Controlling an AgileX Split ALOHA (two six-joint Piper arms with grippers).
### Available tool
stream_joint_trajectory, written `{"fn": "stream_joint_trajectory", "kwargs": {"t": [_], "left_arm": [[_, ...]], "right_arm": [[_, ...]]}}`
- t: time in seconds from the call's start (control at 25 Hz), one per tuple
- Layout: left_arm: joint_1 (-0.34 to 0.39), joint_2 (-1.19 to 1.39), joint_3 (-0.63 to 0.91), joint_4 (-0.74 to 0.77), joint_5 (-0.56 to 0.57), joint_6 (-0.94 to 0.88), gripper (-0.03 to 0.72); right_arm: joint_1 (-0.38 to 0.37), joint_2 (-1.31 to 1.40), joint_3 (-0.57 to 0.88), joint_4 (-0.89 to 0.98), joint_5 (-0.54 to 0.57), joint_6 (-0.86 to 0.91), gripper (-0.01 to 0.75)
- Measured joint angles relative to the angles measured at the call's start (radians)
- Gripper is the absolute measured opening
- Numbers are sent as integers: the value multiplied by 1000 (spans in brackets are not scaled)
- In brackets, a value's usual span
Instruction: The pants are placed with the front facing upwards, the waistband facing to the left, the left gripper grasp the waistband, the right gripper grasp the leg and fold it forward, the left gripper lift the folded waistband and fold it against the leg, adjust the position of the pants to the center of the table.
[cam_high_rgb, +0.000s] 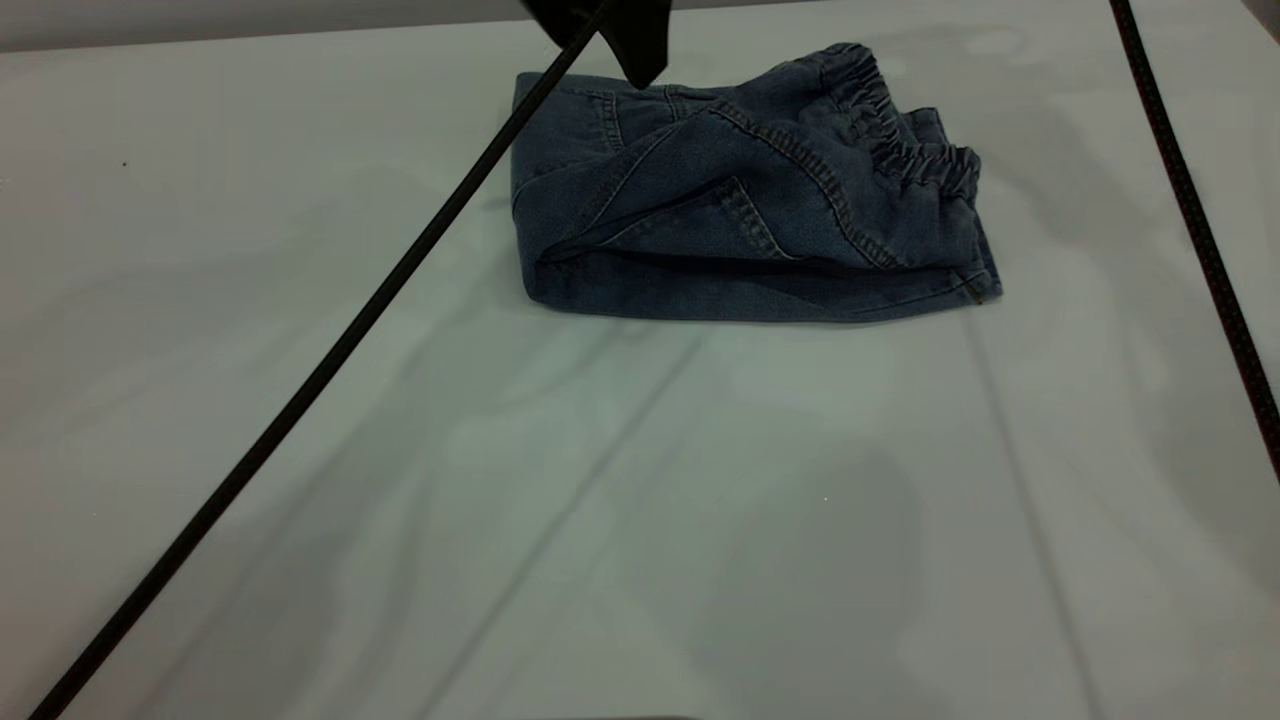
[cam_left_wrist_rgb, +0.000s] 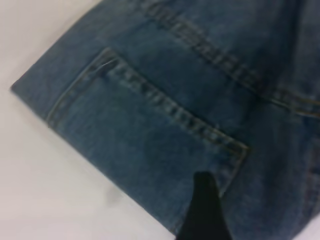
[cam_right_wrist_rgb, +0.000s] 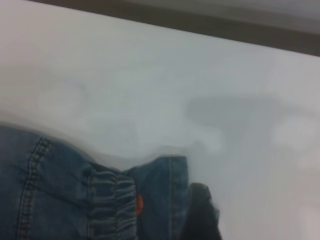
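Exterior view, folded pants lying crosswise, waistband rightward

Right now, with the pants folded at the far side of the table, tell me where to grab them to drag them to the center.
Grip the pants at the near folded edge, coming in low from the table's near side. That edge is a thick, straight stack of layers facing the center, so one pinch should catch them all. The ruched waistband on top would probably unfold the bundle.

table open (near pants)
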Motion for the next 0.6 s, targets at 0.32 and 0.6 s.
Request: {"fn": "stream_joint_trajectory", "kwargs": {"t": [0.32,0.6], "left_arm": [[-17,144,0,-25,-189,-31,498],[-24,216,-3,-37,-221,-34,497]], "right_arm": [[0,0,-1,27,0,0,465],[0,0,-1,30,1,0,465]]}}
